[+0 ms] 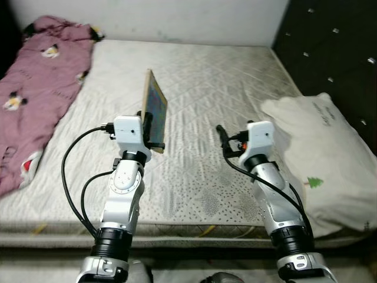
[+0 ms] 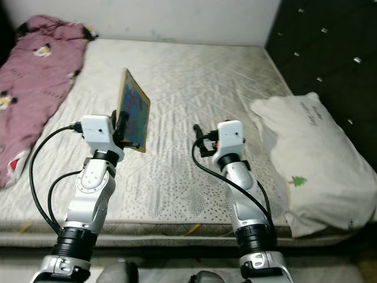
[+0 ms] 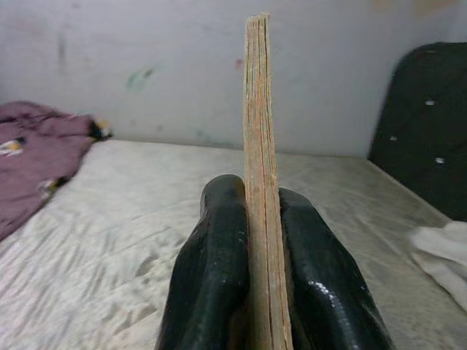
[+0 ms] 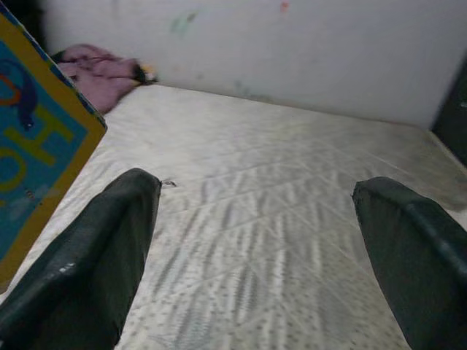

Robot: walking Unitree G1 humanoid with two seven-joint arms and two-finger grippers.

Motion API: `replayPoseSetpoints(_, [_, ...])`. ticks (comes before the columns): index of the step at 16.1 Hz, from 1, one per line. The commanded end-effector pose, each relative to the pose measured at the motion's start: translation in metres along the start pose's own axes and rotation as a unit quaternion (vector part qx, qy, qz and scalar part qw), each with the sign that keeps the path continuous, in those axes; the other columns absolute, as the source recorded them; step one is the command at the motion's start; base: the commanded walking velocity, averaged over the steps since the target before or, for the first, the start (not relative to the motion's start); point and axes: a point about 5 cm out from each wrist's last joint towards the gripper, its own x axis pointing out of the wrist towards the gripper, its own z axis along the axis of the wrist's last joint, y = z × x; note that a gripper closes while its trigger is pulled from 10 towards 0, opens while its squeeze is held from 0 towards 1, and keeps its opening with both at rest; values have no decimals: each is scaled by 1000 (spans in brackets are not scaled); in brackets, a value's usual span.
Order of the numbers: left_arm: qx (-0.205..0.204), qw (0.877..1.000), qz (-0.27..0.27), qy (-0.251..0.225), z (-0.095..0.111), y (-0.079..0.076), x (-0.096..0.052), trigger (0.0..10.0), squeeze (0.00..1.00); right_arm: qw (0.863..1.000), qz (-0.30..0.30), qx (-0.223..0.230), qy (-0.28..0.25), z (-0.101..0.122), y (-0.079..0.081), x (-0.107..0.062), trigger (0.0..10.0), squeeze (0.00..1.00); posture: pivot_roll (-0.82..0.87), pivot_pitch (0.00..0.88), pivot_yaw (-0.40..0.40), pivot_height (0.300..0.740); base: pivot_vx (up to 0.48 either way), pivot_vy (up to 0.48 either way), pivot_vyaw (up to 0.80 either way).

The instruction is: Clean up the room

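A thin book (image 1: 156, 106) with a blue cover and yellow border stands on edge above the bed, held up off the mattress (image 1: 206, 76). My left gripper (image 1: 154, 131) is shut on its lower edge; in the left wrist view both black fingers (image 3: 219, 270) press against the book's (image 3: 263, 182) covers. My right gripper (image 1: 222, 134) hovers open over the middle of the mattress, to the right of the book, with nothing between its fingers (image 4: 109, 248). The book's cover (image 4: 36, 153) shows at the edge of the right wrist view.
A pink patterned blanket (image 1: 35, 88) lies bunched along the bed's left side. A white pillow (image 1: 324, 153) rests at the right edge, beside a dark tufted headboard (image 1: 336, 47). A pale wall (image 1: 153, 17) runs behind the bed.
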Motion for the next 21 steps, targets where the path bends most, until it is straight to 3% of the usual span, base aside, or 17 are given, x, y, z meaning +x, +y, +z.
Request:
replayPoseSetpoints(1, [4, 1000, -2, -15, 7, -1, 3, 10000, 0, 1000, 1, -3, -3, 1, 1, 0, 10000, 0, -11, 21, -42, 740, 0, -326, 781])
replayPoseSetpoints(14, [1, 1000, -7, -15, 8, -3, 4, 10000, 0, 1000, -7, 4, 7, -1, -1, 1, 10000, 0, -14, 24, -45, 740, 0, -364, 0])
replayPoseSetpoints(16, [0, 1000, -7, -16, 8, -3, 4, 10000, 0, 1000, -7, 6, 8, -1, -1, 1, 10000, 0, -13, 24, -44, 740, 0, -364, -800])
replayPoseSetpoints(21, [-9, 1000, -8, -22, 10, -4, 4, 10000, 0, 1000, -6, 3, 8, -2, -1, 1, 10000, 0, -13, 23, -43, 740, 0, 0, 0])
